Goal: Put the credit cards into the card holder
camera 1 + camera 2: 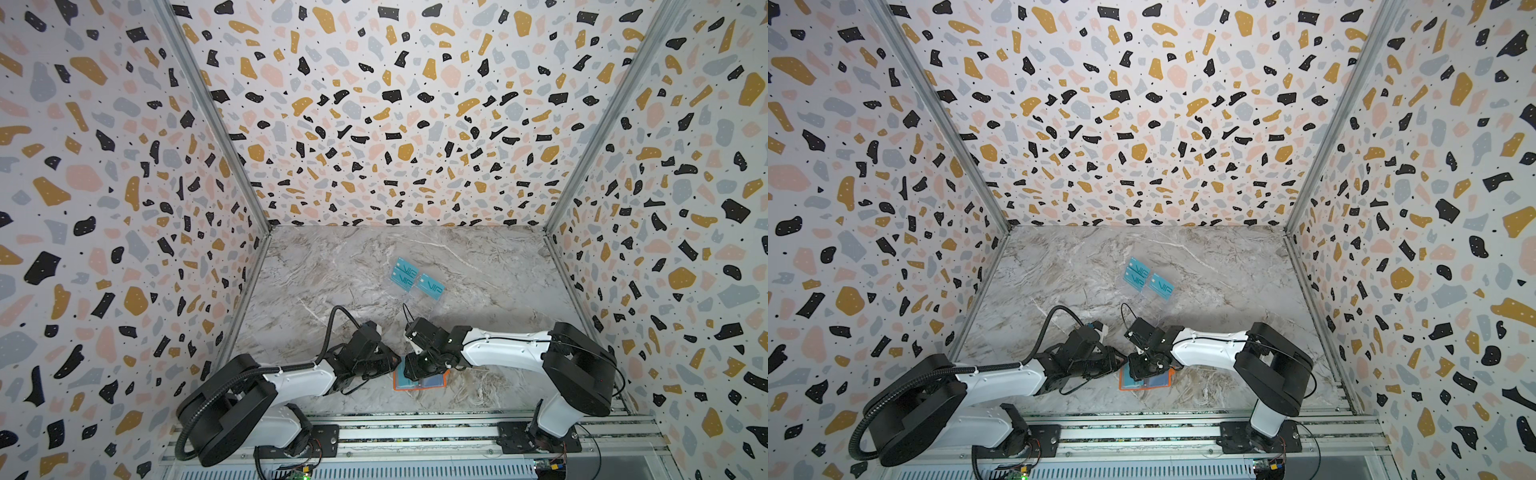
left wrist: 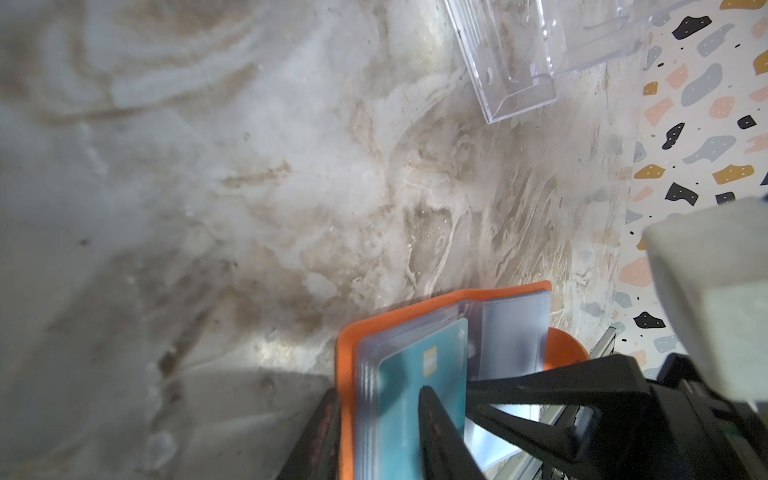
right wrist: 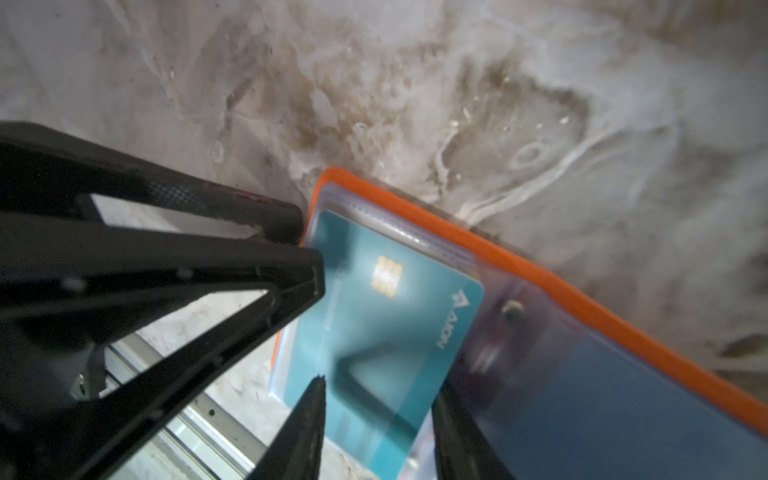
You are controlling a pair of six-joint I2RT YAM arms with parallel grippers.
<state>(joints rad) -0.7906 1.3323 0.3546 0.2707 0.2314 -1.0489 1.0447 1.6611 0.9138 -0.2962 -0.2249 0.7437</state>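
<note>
On the bench (image 1: pixel 498 270), the open orange card holder (image 2: pixel 347 353) lies beneath both hands. The left hand (image 3: pixel 305 245) straddles its page edge. The right hand (image 3: pixel 378 388), jaws half open, straddles a teal card (image 3: pixel 386 316) whose long axis runs straight ahead; whether it grips is unclear.
</note>
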